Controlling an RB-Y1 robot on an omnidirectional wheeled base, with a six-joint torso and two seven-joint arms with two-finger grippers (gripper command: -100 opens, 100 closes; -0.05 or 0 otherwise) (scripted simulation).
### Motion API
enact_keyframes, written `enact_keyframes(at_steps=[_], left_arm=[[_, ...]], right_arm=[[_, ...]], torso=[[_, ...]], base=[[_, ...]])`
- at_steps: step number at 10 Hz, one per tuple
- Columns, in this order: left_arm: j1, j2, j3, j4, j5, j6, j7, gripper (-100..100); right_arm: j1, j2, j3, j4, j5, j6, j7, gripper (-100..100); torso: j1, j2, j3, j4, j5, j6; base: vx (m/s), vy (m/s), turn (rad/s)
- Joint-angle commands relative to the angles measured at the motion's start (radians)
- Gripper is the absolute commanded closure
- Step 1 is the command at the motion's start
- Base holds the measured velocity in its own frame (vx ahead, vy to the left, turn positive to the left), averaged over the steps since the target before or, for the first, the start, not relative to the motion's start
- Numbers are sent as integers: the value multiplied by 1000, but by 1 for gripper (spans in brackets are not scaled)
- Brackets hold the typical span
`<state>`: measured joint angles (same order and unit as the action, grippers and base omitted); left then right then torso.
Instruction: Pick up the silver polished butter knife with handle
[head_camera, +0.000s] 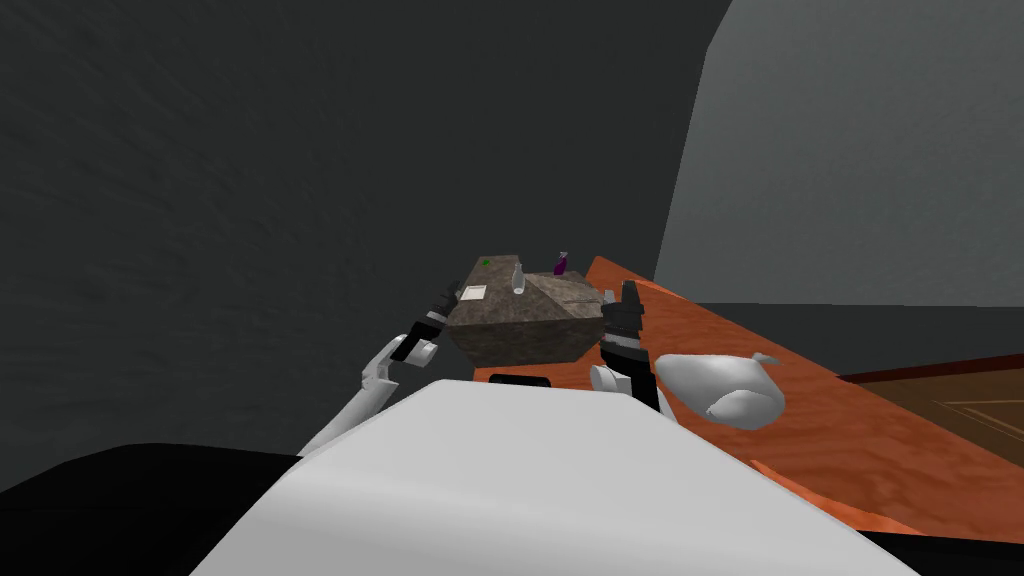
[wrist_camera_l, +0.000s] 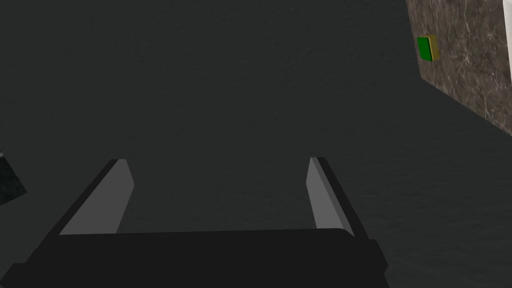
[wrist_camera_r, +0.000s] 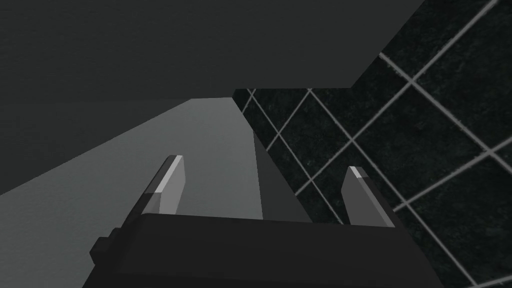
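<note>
A brown stone-topped counter (head_camera: 520, 325) stands just ahead of me. On its top are a small pale silvery thing (head_camera: 518, 279), too small to identify, a flat white thing (head_camera: 473, 292), a purple bottle (head_camera: 562, 263) and a small green block (head_camera: 486, 262). My left gripper (head_camera: 441, 299) is at the counter's left edge. Its wrist view shows it open (wrist_camera_l: 220, 196) with nothing between the fingers, the stone top (wrist_camera_l: 470, 65) and green block (wrist_camera_l: 427, 48) off to one side. My right gripper (head_camera: 629, 293) is raised at the counter's right edge, open (wrist_camera_r: 265, 190) and holding nothing.
An orange-brown wooden surface (head_camera: 800, 420) runs along the right, behind and beside the counter. A dark grey wall (head_camera: 250, 200) rises to the left and behind, with a lighter grey wall (head_camera: 860, 150) at the right.
</note>
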<state>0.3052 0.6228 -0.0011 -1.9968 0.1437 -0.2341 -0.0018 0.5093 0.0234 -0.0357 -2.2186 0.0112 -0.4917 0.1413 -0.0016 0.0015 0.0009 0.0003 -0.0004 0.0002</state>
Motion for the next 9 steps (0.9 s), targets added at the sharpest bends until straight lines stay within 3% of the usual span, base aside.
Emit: enact_keyframes(at_steps=[1, 2, 3, 6, 7, 8, 9], left_arm=[[-12, 28, -3, 9, 3, 21, -1, -100], [-34, 68, -12, 37, 12, 50, -1, -100], [-34, 77, -12, 37, 12, 50, -1, -100], [-78, 163, -36, 97, 32, 112, -3, -100], [-78, 174, -36, 97, 32, 112, -3, -100], [-99, 214, -53, 128, 44, 145, -5, -100], [-99, 222, -53, 128, 44, 145, -5, -100]], right_arm=[[0, 0, 0, 0, 0, 0, 0, 0], [0, 0, 0, 0, 0, 0, 0, 0], [0, 0, 0, 0, 0, 0, 0, 0], [0, 0, 0, 0, 0, 0, 0, 0], [0, 0, 0, 0, 0, 0, 0, 0], [0, 0, 0, 0, 0, 0, 0, 0], [0, 0, 0, 0, 0, 0, 0, 0]], torso=[[0, 0, 0, 0, 0, 0], [0, 0, 0, 0, 0, -1], [-1, 0, 0, 0, 0, 0], [0, -1, 0, 0, 0, -1], [0, -1, -1, 0, 0, 0], [0, -1, -1, 0, 0, -1], [0, -1, -1, 0, 0, 0]], base=[[-21, -27, -67], [-22, -47, -143], [-16, -34, -83], [-11, -32, -145], [-7, -27, -97], [-3, -36, -135], [-3, -29, -119]])
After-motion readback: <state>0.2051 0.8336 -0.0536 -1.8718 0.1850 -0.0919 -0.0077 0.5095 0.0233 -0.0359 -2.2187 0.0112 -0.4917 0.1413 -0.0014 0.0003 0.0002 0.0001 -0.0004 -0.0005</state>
